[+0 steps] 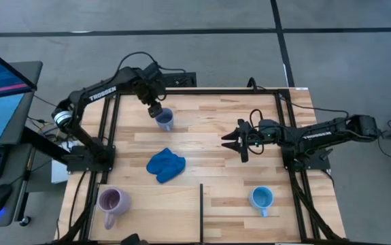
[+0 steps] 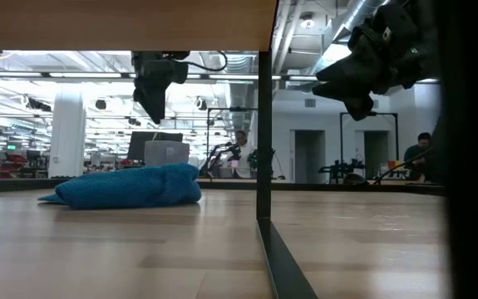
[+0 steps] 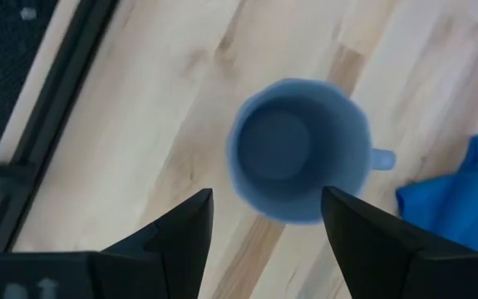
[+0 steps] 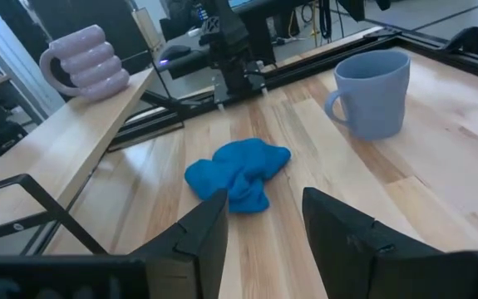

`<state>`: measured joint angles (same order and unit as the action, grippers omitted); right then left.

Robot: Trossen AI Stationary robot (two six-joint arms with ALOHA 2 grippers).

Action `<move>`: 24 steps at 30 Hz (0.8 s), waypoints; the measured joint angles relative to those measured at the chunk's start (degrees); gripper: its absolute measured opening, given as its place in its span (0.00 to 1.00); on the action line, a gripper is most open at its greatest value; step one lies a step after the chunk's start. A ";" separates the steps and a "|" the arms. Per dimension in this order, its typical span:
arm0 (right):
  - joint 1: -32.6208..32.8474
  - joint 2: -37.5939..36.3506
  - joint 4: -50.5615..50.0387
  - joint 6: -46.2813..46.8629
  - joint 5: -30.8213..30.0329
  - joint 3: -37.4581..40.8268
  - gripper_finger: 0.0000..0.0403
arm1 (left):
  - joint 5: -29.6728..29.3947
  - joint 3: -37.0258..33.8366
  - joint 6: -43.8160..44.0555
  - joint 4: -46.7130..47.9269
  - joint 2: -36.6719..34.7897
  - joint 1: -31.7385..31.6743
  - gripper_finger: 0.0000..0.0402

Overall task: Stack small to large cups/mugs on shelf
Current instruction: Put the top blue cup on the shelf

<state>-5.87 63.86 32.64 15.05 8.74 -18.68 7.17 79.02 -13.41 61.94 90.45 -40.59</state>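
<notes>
The grey-blue mug (image 1: 164, 120) stands upright on its base on the plank tabletop at the far middle, handle toward the blue cloth. My left gripper (image 1: 156, 109) hovers open above it; in the left wrist view (image 3: 268, 199) its fingers stand apart at the mug's (image 3: 298, 149) rim side without touching. The lilac mug (image 1: 111, 201) stands upright on the pale shelf panel (image 1: 161, 211) at the near edge, and the light blue mug stands upright on the tabletop to the right of it. My right gripper (image 1: 230, 139) is open and empty above the table's middle right, pointing left.
A royal-blue cloth lump (image 1: 166, 165) lies on the tabletop between the grey-blue mug and the shelf. A thin dark divider (image 1: 200, 204) stands along the shelf's right edge, between the two mugs. A dark metal frame (image 1: 181, 90) runs around the table's edges.
</notes>
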 joint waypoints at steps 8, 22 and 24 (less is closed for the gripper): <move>0.01 0.00 0.03 0.00 0.01 0.00 0.44 | -0.40 0.00 -2.07 -1.36 0.00 1.64 0.53; -1.74 0.00 7.10 -0.50 0.05 0.00 0.44 | -0.21 -0.59 -3.97 -4.47 1.82 3.30 0.53; -1.77 0.00 7.06 -0.55 0.00 0.00 0.44 | -0.01 -0.61 -4.59 -3.90 1.99 3.21 0.53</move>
<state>-7.64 63.86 39.71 14.50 8.75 -18.68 7.16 78.41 -18.00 58.04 92.44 -37.39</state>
